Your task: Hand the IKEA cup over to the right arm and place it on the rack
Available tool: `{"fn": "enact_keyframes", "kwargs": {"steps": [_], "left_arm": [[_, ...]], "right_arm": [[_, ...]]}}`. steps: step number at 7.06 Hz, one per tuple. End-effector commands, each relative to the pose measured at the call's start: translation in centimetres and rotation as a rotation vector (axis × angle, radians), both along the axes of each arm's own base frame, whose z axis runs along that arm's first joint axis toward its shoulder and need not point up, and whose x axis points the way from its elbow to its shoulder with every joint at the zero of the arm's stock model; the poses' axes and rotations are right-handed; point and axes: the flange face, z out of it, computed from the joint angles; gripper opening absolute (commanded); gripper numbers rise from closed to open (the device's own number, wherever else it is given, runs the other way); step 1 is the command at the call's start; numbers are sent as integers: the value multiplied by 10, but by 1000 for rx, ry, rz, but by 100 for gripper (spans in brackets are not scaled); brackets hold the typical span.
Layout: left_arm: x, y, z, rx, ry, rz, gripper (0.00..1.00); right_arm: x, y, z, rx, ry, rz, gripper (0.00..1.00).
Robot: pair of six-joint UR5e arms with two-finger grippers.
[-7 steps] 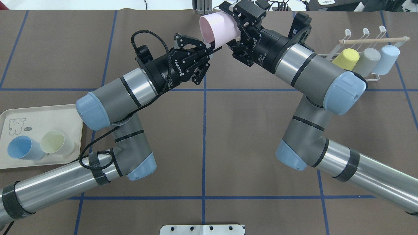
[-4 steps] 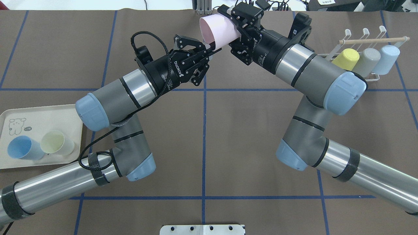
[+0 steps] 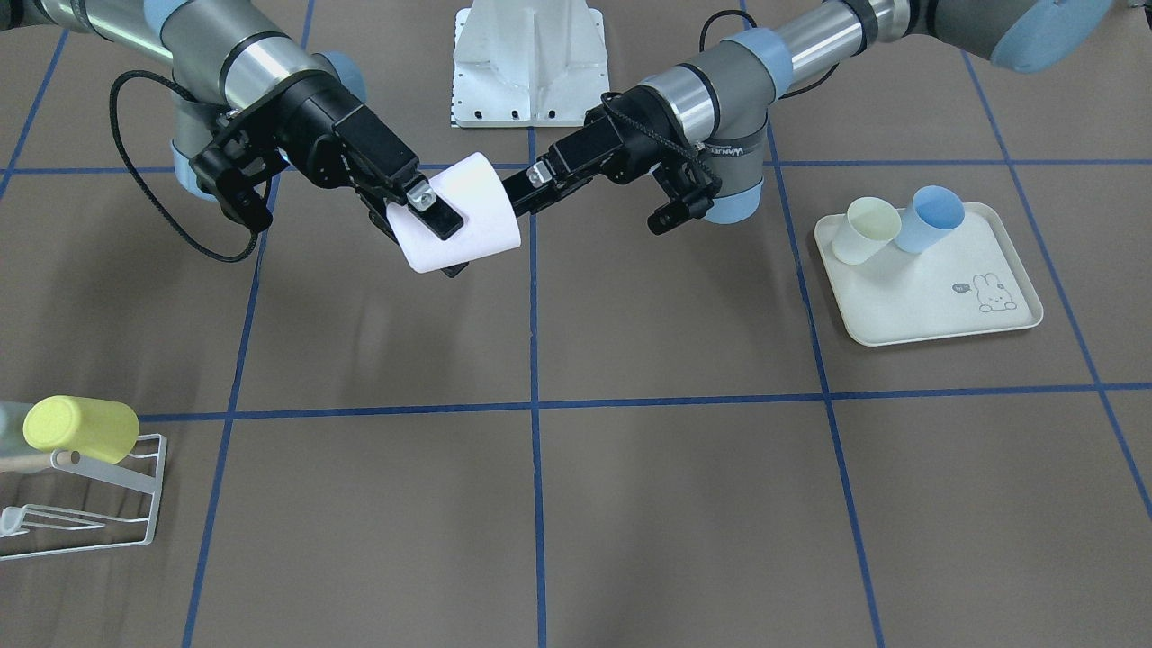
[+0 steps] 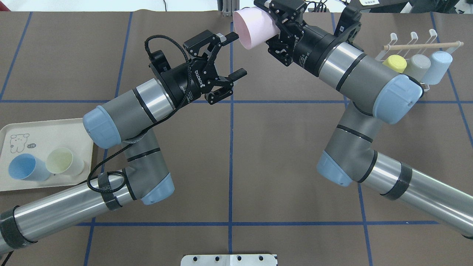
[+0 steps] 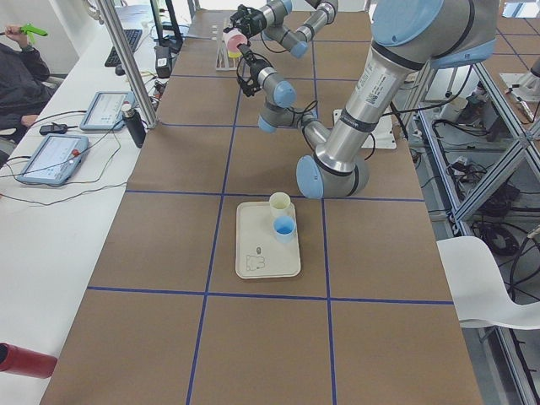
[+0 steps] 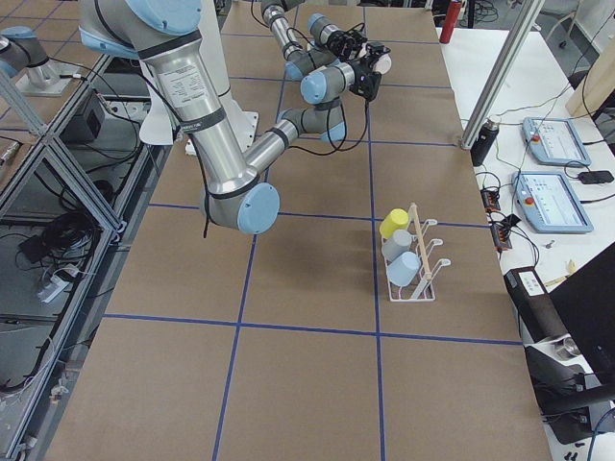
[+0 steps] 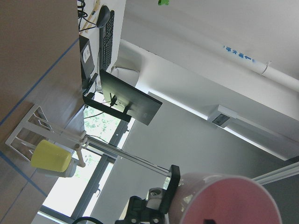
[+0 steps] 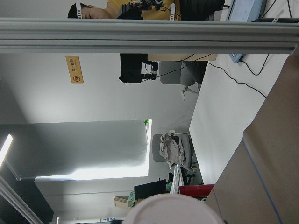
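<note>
The IKEA cup [image 4: 254, 28] is pale pink and lies on its side in the air over the far middle of the table, mouth toward the left arm. My right gripper [image 4: 272, 23] is shut on its closed end; the front-facing view shows one finger [image 3: 436, 212] across the cup [image 3: 468, 220]. My left gripper [image 4: 237, 54] stands open just left of the mouth, its fingers apart from the rim. The cup's rim [image 7: 229, 198] fills the bottom of the left wrist view. The white wire rack [image 4: 392, 37] with its wooden dowel stands at the far right.
On the rack sit a yellow cup [image 4: 394, 63], a grey cup [image 4: 417, 65] and a light blue cup [image 4: 436, 63]. A cream tray [image 4: 48, 129] at the near left holds a blue cup [image 4: 22, 171] and a pale green cup [image 4: 63, 161]. A person sits beyond the table's far edge.
My left gripper has opened, let go of the cup's rim and drawn back very slightly toward the left. The right gripper, now shut on the cup, has shifted it slightly right and farther away.
</note>
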Motion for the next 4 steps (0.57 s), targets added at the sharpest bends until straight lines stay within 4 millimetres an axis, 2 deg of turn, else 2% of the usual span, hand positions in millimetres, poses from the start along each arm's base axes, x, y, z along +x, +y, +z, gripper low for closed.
{"fn": "enact_keyframes", "kwargs": {"steps": [1, 2, 3, 4], "left_arm": [[-6, -4, 5, 24, -26, -27, 100], [-8, -2, 19, 95, -126, -115, 100], [-16, 2, 30, 141, -189, -164, 100], [-26, -7, 52, 163, -285, -187, 100]], "right_arm": [[25, -42, 21, -10, 158, 115, 0], [31, -61, 27, -22, 356, 173, 0], [45, -81, 37, -49, 524, 218, 0], [74, -103, 50, -94, 742, 265, 0]]}}
